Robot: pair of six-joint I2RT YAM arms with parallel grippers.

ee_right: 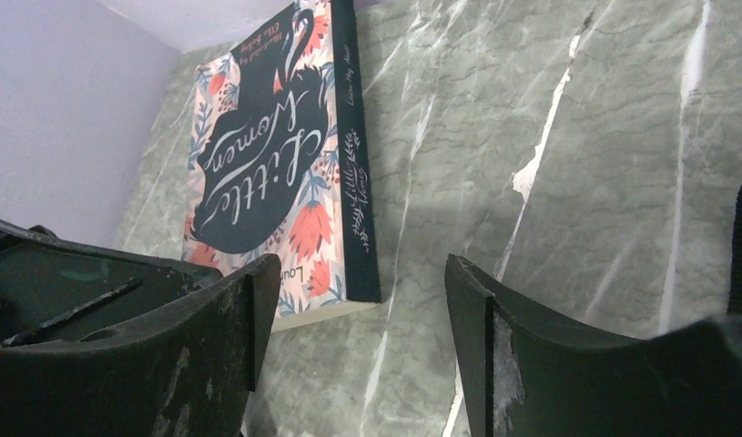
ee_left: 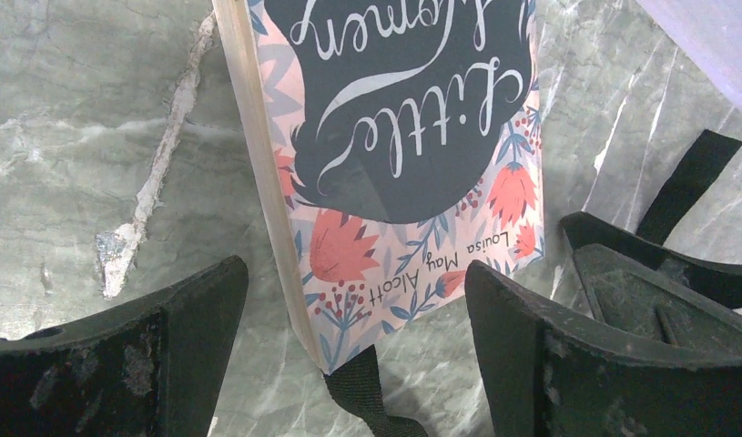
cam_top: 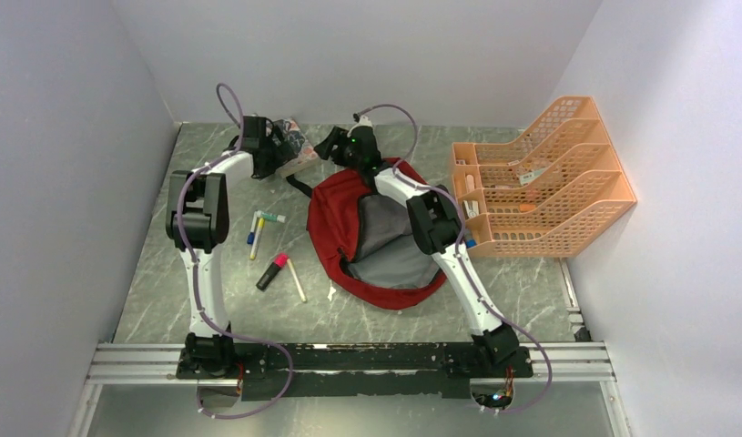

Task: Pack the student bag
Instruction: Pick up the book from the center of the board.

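The student bag (cam_top: 341, 214), dark red with its grey lining (cam_top: 391, 244) showing, lies open mid-table. A floral "Little Women" book (cam_top: 299, 144) lies flat at the back, between my two grippers. My left gripper (cam_top: 278, 147) is open just left of it. In the left wrist view, the book (ee_left: 394, 137) has one corner between the open left gripper's (ee_left: 358, 291) fingers, and a black strap (ee_left: 371, 401) runs from under that corner. My right gripper (cam_top: 334, 146) is open to the book's right. In its wrist view the book (ee_right: 267, 164) lies ahead-left of the empty right gripper (ee_right: 358, 291).
An orange mesh file organizer (cam_top: 540, 182) stands at the right. Several pens (cam_top: 265, 221), a pink-capped marker (cam_top: 272, 271) and a pencil (cam_top: 297, 280) lie left of the bag. The back wall is close behind the book.
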